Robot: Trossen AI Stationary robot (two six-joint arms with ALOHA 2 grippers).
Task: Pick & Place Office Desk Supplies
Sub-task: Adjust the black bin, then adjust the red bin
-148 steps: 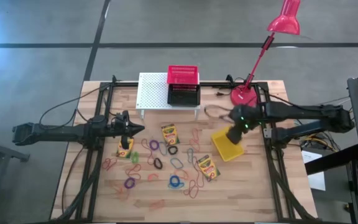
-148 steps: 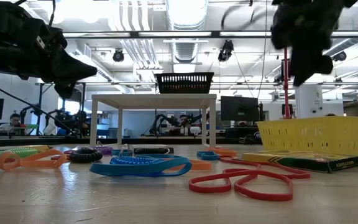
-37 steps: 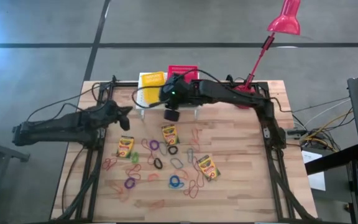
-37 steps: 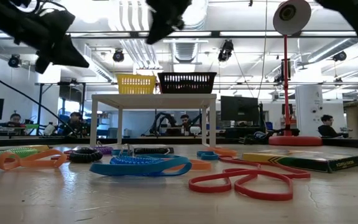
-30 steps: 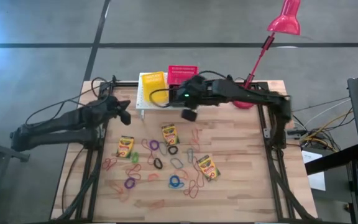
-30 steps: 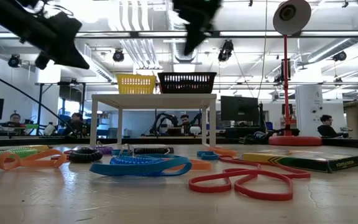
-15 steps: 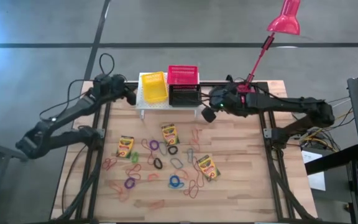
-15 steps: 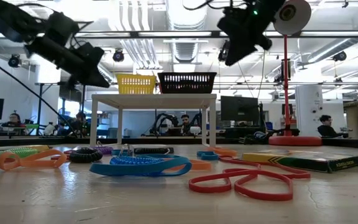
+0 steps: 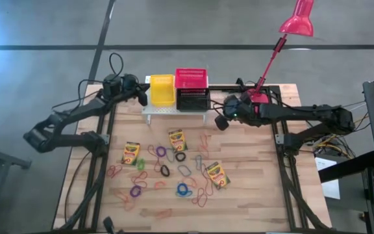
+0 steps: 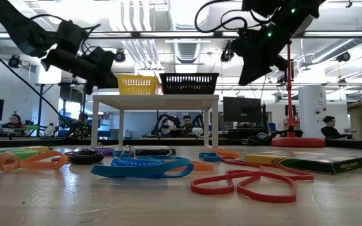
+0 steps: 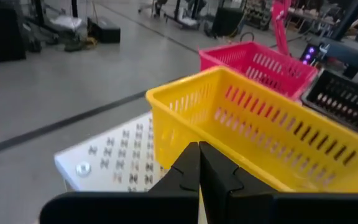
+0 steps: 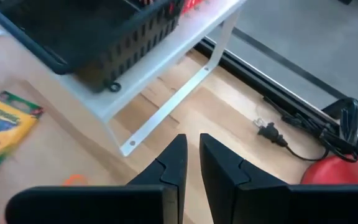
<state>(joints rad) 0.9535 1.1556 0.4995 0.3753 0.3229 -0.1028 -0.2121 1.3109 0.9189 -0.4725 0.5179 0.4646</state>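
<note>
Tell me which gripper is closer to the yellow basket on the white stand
The left. The left gripper sits right beside the yellow basket, on the side away from the red basket. The right gripper hangs beyond the white stand's other end, past the black basket.

stand (image 10: 155, 98): yellow basket (image 10: 136, 85) + black basket (image 10: 188, 83) | loops (image 10: 143, 167) on table (image 10: 181, 204)

In the left wrist view the yellow basket (image 11: 253, 134) runs off the frame edge, and the red basket (image 11: 260, 61) behind it is half hidden by it. The black basket (image 12: 86, 34) in the right wrist view is cut by the frame. The crayon box (image 12: 2, 127) there shows only partly, its brand name still readable.
</note>
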